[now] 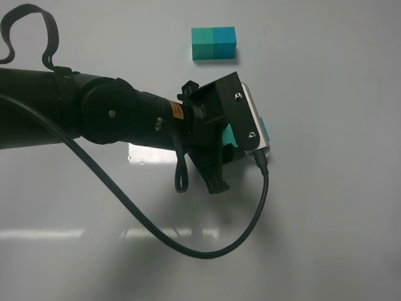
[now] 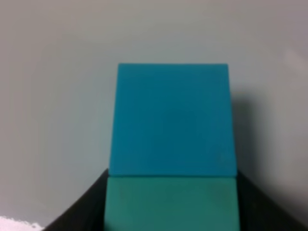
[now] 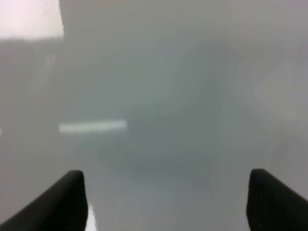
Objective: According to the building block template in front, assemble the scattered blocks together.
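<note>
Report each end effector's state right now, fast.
Left end effector: closed on the sea-green cube, which touches the teal-blue cube.
Right end effector: open, holding nothing.

Pale grey table (image 1: 338, 219), bright glare patches (image 1: 147, 157).

Exterior high: from above, facing straight down on the worktop (image 1: 326, 238).
Left wrist: very close to the touching blocks (image 2: 172, 120), which the exterior view shares.
Right wrist: low, near the worktop, blurred.

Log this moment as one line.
left gripper: shut on matte sea-green cube | matte teal-blue cube: flush against it | right gripper: open, empty | two-cube template bar: apart
</note>
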### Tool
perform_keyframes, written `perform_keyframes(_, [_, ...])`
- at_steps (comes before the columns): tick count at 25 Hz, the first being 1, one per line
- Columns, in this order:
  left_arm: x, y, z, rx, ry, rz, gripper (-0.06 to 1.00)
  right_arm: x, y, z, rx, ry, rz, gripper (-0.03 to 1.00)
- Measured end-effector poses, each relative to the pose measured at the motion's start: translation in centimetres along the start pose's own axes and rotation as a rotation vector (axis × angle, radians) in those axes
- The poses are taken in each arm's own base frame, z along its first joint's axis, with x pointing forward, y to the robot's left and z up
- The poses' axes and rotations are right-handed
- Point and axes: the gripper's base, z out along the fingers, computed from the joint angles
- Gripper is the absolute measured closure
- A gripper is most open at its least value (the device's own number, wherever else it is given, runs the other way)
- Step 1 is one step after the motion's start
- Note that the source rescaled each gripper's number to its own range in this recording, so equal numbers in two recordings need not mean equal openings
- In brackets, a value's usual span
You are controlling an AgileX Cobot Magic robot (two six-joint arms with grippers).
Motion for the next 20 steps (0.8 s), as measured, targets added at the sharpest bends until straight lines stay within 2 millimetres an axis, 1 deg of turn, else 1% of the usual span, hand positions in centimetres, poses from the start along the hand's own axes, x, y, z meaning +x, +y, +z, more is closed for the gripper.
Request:
perform_keyframes(1, [-0.01, 0.01, 0.0, -0.001, -0.001, 0.0, 0.79, 0.0, 0.0, 0.0, 0.0, 0.0, 0.0, 0.8])
perform_keyframes(6, [-0.05, 0.01, 0.0, -0.003, -0.003, 0.0, 0.68, 0.0, 0.0, 0.0, 0.0, 0.0, 0.0, 0.8])
perform_keyframes(7, [-0.08, -0.02, 0.0, -0.003, -0.005, 0.001, 0.64, 0.0, 0.0, 0.0, 0.0, 0.0, 0.0, 0.8])
perform_keyframes(9, [-0.2, -0.14, 0.0, 0.0, -0.007, 0.002, 0.52, 0.0, 0.0, 0.0, 0.0, 0.0, 0.0, 0.8])
perform_keyframes(10, [-0.31, -0.27, 0.0, 0.004, -0.009, 0.005, 0.44, 0.0, 0.0, 0.0, 0.0, 0.0, 0.001, 0.8])
perform_keyframes(12, [-0.36, -0.47, 0.0, 0.015, -0.005, 0.006, 0.29, 0.0, 0.0, 0.0, 0.0, 0.0, 0.001, 0.86])
perform_keyframes(13, [-0.36, -0.47, 0.0, 0.014, -0.005, 0.006, 0.25, 0.0, 0.0, 0.0, 0.0, 0.0, 0.001, 0.88])
perform_keyframes(14, [-0.36, -0.47, 0.0, 0.014, -0.005, 0.005, 0.22, 0.0, 0.0, 0.0, 0.0, 0.0, 0.001, 0.9])
perform_keyframes(16, [-0.37, -0.46, 0.0, 0.014, -0.005, 0.005, 0.2, 0.0, 0.0, 0.0, 0.0, 0.0, 0.001, 0.92])
perform_keyframes(20, [-0.53, -0.29, -0.19, 0.003, -0.014, 0.011, 0.18, 0.0, 0.0, 0.0, 0.0, 0.0, 0.001, 0.92])
